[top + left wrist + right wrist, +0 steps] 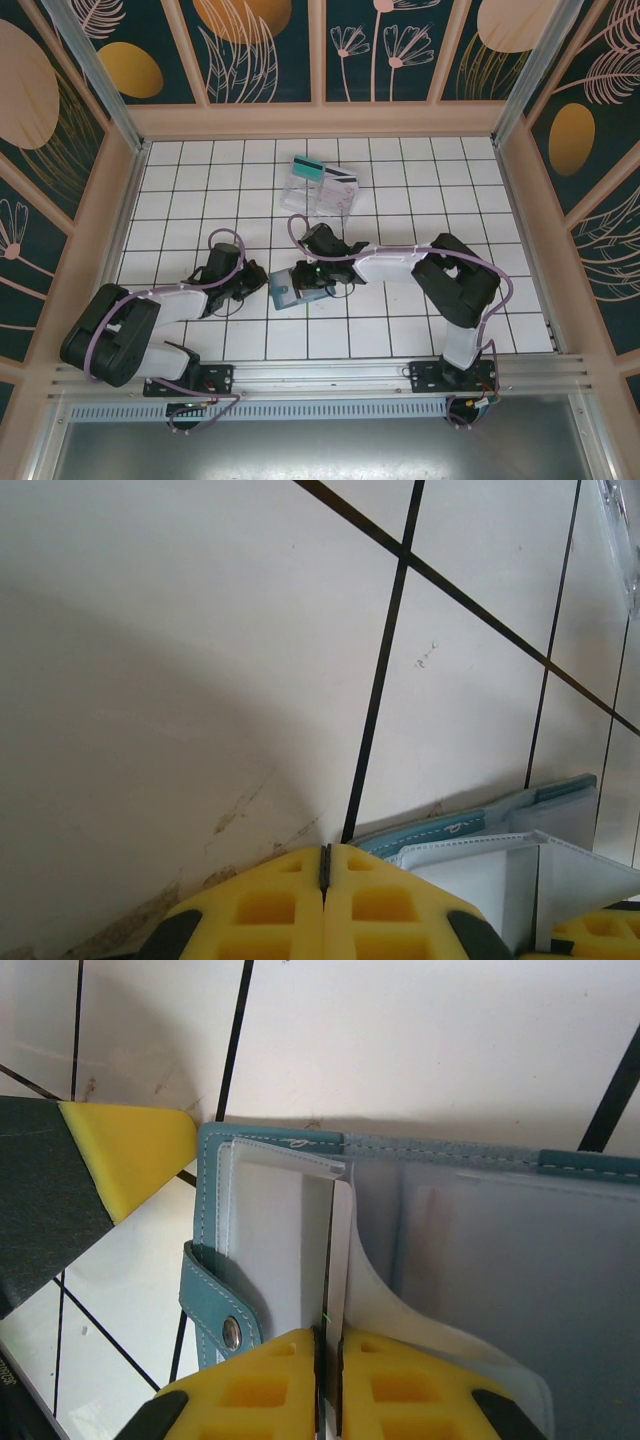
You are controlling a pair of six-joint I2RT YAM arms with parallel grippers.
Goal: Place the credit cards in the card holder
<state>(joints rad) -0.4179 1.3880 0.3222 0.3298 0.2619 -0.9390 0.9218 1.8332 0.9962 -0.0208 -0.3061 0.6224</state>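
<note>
Teal card holder (500, 1260) spread open on the tiles between the arms, pinched by an inner pocket flap in the right gripper (328, 1345), closed empty left gripper (325, 858) at its corner; both credit cards (308, 167) yet to be fetched from the clear tray (300, 198) beyond.

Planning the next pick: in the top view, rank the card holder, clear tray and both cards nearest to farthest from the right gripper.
1. card holder, directly at the right gripper.
2. clear tray, farther back.
3. teal-green card and whitish card, at the tray's far end; too close to call.
</note>
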